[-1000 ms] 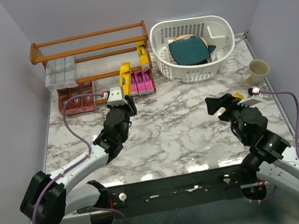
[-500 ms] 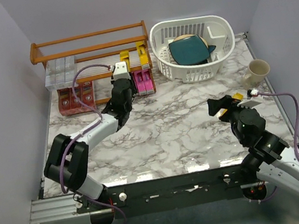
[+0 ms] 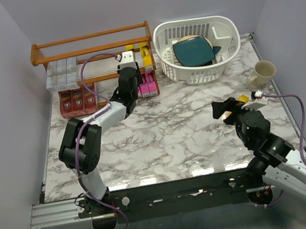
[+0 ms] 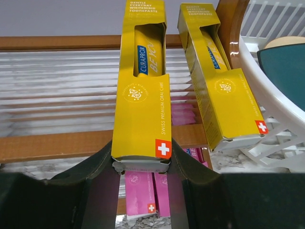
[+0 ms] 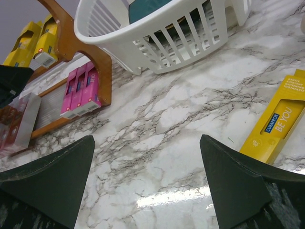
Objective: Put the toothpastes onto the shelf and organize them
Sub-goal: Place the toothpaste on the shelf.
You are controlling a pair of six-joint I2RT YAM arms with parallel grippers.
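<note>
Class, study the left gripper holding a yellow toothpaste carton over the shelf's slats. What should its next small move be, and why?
Probably lower it flat onto the clear slats: the left gripper holds the yellow carton by its near end above them, alongside a second yellow carton already resting there.

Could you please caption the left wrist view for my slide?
Left gripper holds a yellow toothpaste carton at the shelf's slatted tier, beside a second yellow carton.
</note>
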